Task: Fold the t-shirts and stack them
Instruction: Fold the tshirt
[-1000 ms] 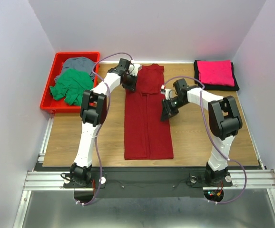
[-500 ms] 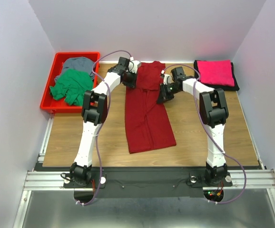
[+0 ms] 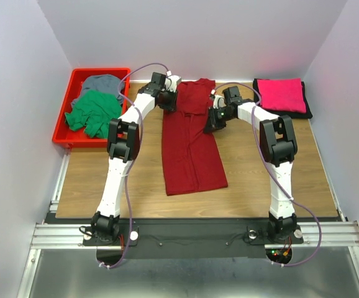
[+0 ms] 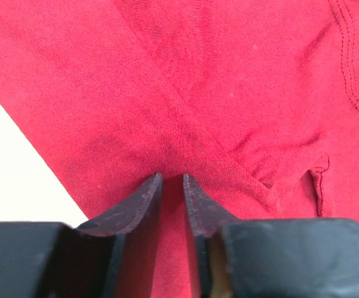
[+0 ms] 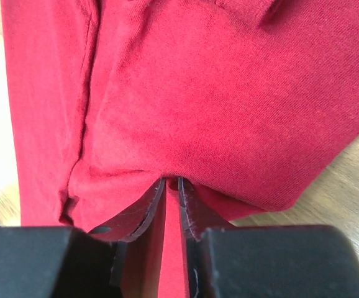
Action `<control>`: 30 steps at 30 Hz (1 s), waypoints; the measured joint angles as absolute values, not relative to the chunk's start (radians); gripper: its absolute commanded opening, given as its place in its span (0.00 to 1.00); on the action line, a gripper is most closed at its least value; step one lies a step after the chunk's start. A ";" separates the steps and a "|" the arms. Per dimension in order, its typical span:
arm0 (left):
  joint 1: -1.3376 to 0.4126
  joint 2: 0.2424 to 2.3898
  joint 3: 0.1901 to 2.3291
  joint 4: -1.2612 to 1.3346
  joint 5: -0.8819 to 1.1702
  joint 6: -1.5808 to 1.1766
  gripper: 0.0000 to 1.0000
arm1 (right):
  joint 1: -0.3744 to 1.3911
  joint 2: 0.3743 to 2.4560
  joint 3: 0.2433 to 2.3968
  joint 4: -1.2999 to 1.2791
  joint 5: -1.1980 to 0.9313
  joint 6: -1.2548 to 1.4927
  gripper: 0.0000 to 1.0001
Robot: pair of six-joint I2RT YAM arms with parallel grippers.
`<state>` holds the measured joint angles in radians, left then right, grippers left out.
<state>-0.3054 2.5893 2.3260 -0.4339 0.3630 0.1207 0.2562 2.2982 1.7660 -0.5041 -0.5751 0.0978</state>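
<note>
Mid wooden table point(image 3: 105, 180), left jaw opens, right jaw pinches soft knit dark red t-shirt point(image 3: 190, 149), long folded strip.

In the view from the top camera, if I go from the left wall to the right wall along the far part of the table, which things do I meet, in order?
red tray → left end effector → dark red shirt → right end effector → pink shirt

The dark red t-shirt point(image 4: 229, 93) runs past the edges of both wrist views. From above, the black t-shirt point(image 3: 288, 115) shows only as a rim under the pink t-shirt point(image 3: 282, 94), and the green t-shirt point(image 3: 92, 113) covers part of the grey t-shirt point(image 3: 102, 82).
</note>
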 measured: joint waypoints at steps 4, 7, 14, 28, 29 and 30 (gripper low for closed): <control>-0.301 2.587 2.316 -0.426 0.406 0.132 0.47 | 0.257 2.268 1.724 -0.490 -0.578 0.096 0.35; -0.299 2.534 2.241 -0.419 0.451 0.162 0.55 | 0.256 2.202 1.648 -0.485 -0.595 0.083 0.45; -0.282 2.173 1.869 -0.380 0.551 0.250 0.64 | 0.256 1.948 1.443 -0.516 -0.673 0.014 0.50; -0.277 1.408 1.075 -0.241 0.633 0.535 0.54 | 0.335 1.736 1.079 -0.590 -0.653 -0.161 0.30; -0.280 1.398 1.046 -0.245 0.629 0.548 0.54 | 0.342 1.737 1.056 -0.591 -0.646 -0.161 0.29; -0.283 1.383 1.013 -0.255 0.621 0.568 0.53 | 0.347 1.739 1.041 -0.591 -0.644 -0.160 0.29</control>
